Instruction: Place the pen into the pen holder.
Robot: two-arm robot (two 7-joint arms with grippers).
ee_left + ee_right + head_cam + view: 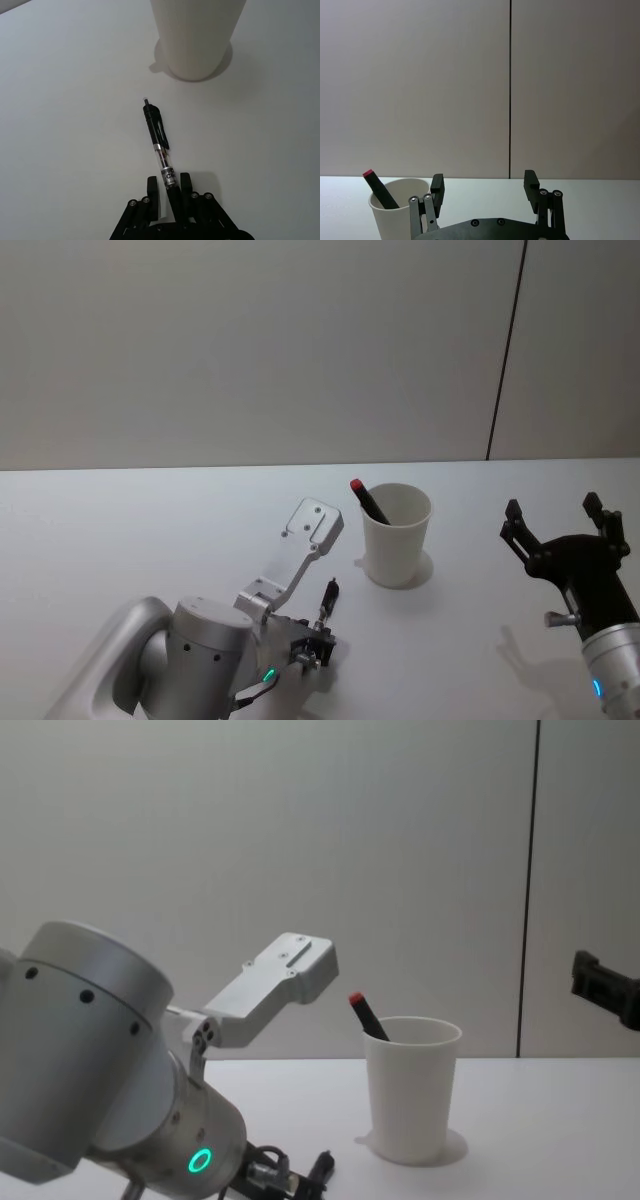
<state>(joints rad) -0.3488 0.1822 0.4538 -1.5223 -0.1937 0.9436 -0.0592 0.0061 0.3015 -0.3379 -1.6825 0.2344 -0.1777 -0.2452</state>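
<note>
Left wrist view — pen (159, 145) between left pincer's closing fingers, pointing toward pen holder (197, 35).

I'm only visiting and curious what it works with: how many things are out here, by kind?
Cup: 1
Marker, red-tipped, in the cup: 1
Pen, black, between the left tool's fingers, not yet held: 1
Total: 3
Not counted: right tool, open, idle at the right.
</note>
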